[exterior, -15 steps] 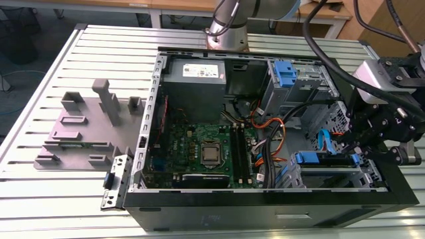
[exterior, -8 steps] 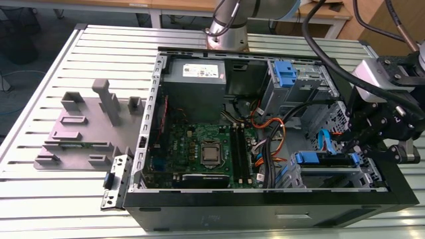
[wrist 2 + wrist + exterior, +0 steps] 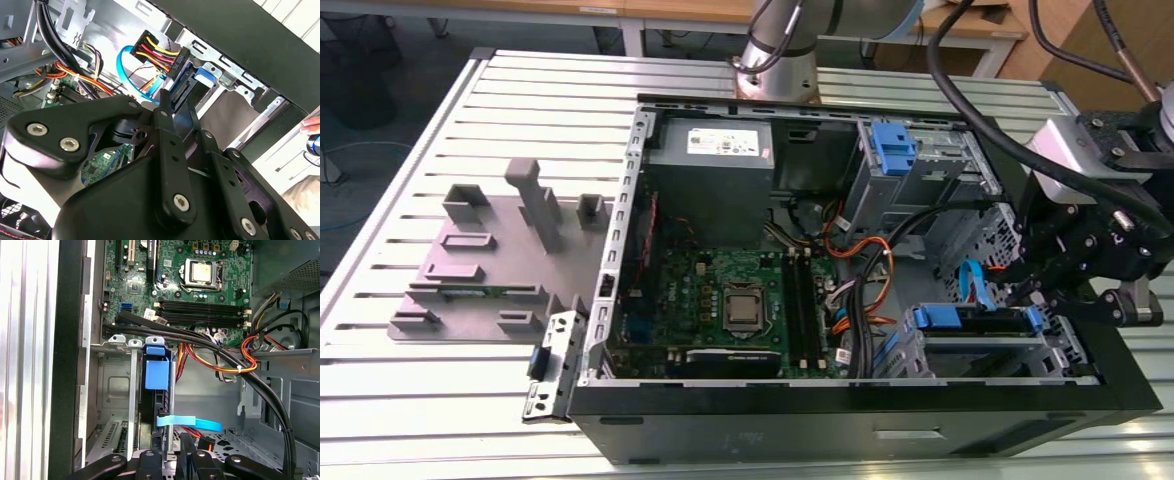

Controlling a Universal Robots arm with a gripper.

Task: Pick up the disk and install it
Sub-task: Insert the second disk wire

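Wiring is the main hazard: 1 flat blue cable (image 3: 192, 423) and 1 connector (image 3: 160, 52) of red, yellow and black wires crowd the mouth of the drive bay (image 3: 131, 390), so a push there could pinch or tug either. A skewed push might jam the disk (image 3: 156, 376) against the bay's walls. It is the 1 disk, on edge inside the bay. The 1 gripper (image 3: 172, 458) sits at the bay's mouth; whether it clamps the disk, I cannot tell.
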